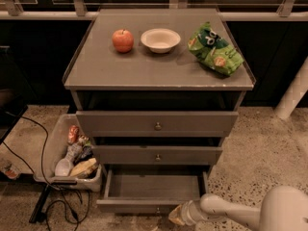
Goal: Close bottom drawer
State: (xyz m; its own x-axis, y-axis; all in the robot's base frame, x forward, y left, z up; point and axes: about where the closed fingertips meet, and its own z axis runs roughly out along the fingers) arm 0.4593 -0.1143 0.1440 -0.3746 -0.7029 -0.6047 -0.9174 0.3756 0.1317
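The one camera is looking down from high in front of the table (144,69), fairly near, facing its drawer fronts; the claw (177,214) is showing low in view, by the bottom drawer (154,186).

The bottom drawer (153,189) stands pulled well out from the cabinet (159,71), level, its shallow grey-brown box open to view. Its flat front runs leftward from the gripper (175,215), which sits low at the front's right part, with the small round knob (158,210) just left of it
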